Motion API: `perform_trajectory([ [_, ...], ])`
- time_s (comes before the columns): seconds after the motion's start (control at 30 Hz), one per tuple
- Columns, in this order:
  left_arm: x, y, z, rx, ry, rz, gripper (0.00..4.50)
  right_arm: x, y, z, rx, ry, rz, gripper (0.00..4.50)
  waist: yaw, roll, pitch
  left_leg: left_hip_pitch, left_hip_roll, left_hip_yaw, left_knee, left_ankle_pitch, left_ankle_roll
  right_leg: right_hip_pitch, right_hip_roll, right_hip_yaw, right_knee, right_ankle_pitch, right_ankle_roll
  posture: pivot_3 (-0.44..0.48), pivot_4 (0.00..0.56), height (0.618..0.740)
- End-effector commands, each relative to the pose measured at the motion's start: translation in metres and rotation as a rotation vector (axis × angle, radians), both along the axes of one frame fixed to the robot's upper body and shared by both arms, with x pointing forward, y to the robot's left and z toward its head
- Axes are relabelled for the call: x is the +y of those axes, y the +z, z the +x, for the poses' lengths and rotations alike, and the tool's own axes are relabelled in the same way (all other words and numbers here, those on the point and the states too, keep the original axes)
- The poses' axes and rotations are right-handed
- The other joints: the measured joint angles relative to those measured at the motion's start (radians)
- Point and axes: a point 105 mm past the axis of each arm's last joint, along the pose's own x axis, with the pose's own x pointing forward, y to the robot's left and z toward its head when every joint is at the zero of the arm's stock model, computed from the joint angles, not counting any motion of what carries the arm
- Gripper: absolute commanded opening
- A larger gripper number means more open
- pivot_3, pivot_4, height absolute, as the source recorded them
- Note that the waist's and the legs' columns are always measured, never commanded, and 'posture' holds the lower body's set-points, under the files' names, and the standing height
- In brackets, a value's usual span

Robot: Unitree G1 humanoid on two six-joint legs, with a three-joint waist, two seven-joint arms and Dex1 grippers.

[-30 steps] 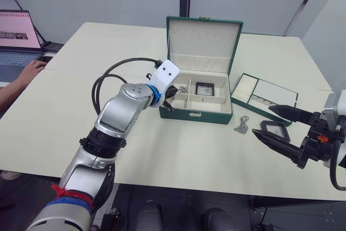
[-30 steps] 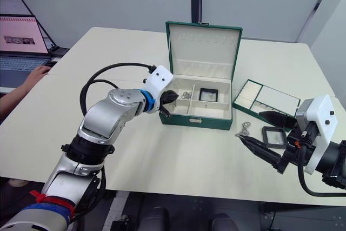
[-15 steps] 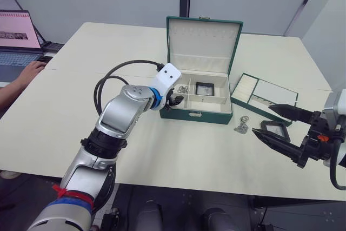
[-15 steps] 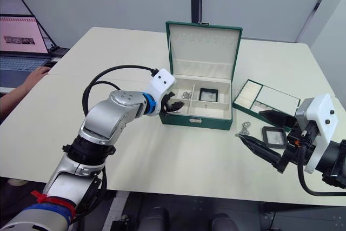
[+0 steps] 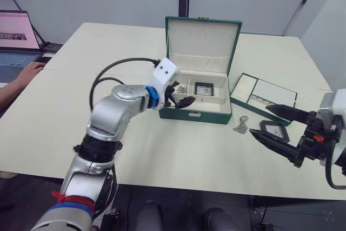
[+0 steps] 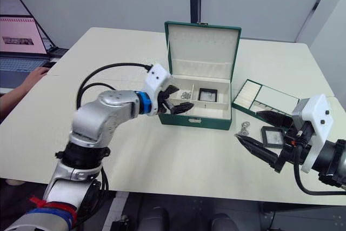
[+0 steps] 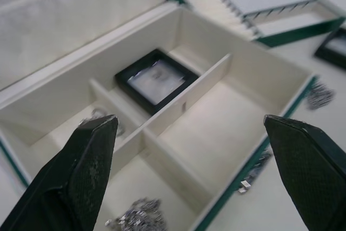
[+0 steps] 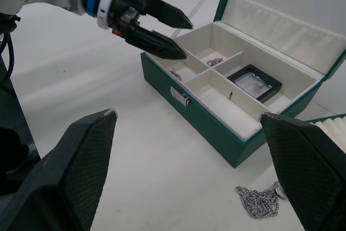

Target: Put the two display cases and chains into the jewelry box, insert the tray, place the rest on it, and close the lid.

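Note:
The dark green jewelry box [image 5: 197,113] stands mid-table with its lid [image 5: 203,39] upright. One display case [image 5: 204,87] lies in the back right compartment, and chains [image 7: 138,221] lie in the left compartments. My left gripper [image 6: 184,97] hovers open and empty over the box's left front part. The second display case [image 5: 274,131] and a chain [image 5: 241,125] lie on the table to the right of the box. My right gripper [image 5: 261,121] is open, well above the table. The tray [image 5: 263,94] sits beyond it.
A laptop [image 5: 19,31] and a person's hand [image 5: 30,71] are at the far left edge of the table. A black cable [image 5: 116,71] loops off my left arm. The table's front edge runs close below my right gripper.
My left gripper has opened from shut and shifted slightly right over the box's left compartments. The right arm has hardly moved.

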Motion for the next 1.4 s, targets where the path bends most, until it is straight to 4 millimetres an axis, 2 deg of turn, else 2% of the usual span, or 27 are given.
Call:
perform_trajectory([
  [0.03,0.03,0.008,-0.022,-0.069,-0.087,-0.035,4.46,0.012,-0.013,-0.005,0.011,0.012,0.032,4.5,-0.003,0.001,-0.001,0.0,0.0,0.0,0.0,0.0,0.0,0.0,0.0,0.0,0.0,0.0,0.0,0.0,0.15,0.74],
  [0.17,0.068,-0.004,-0.039,-0.076,-0.06,-0.103,4.46,0.015,-0.035,-0.009,0.056,-0.02,0.043,4.5,0.0,0.002,-0.001,0.0,0.0,0.0,0.0,0.0,0.0,0.0,-0.001,-0.001,0.0,0.0,0.0,0.0,0.15,0.74],
  [0.23,0.085,-0.015,-0.048,-0.073,-0.042,-0.078,4.46,0.017,-0.045,-0.012,0.075,-0.028,0.032,4.5,0.003,0.002,-0.001,0.0,0.0,0.0,0.001,0.0,0.0,0.001,-0.001,-0.002,0.0,0.0,0.0,0.0,0.15,0.74],
  [0.5,0.13,-0.045,-0.103,-0.009,-0.085,-0.05,4.46,0.028,-0.074,-0.03,0.147,-0.053,0.058,4.5,-0.001,0.002,-0.002,0.0,0.001,-0.001,0.0,0.0,0.0,0.0,-0.001,-0.003,0.0,0.0,0.0,0.0,0.15,0.74],
  [0.63,0.14,-0.047,-0.11,-0.018,-0.068,-0.04,4.46,0.029,-0.077,-0.033,0.151,-0.063,0.075,4.5,-0.002,0.002,-0.002,0.0,0.001,-0.001,0.0,-0.002,0.003,0.0,-0.001,-0.003,0.0,0.0,0.0,0.0,0.15,0.74],
  [0.97,0.131,-0.04,-0.105,-0.048,-0.097,-0.047,4.46,0.033,-0.067,-0.024,0.132,-0.031,0.094,4.5,-0.002,0.002,-0.003,0.0,0.001,-0.001,0.0,-0.002,0.004,0.0,0.0,-0.003,0.0,0.0,-0.001,0.0,0.15,0.74],
  [1.13,0.087,-0.012,-0.105,-0.067,-0.315,-0.1,4.46,0.034,-0.063,-0.019,0.135,-0.022,0.09,4.5,0.003,0.002,-0.003,0.0,0.001,-0.001,0.0,-0.002,0.003,0.0,-0.001,-0.003,0.0,0.0,0.0,0.0,0.15,0.74],
  [1.4,0.07,-0.003,-0.109,-0.098,-0.468,-0.073,4.46,0.029,-0.064,-0.02,0.135,-0.067,0.08,4.5,-0.005,0.003,-0.003,0.0,0.001,-0.001,-0.001,-0.002,0.004,0.0,0.0,-0.002,0.0,0.0,-0.001,0.0,0.15,0.74],
])
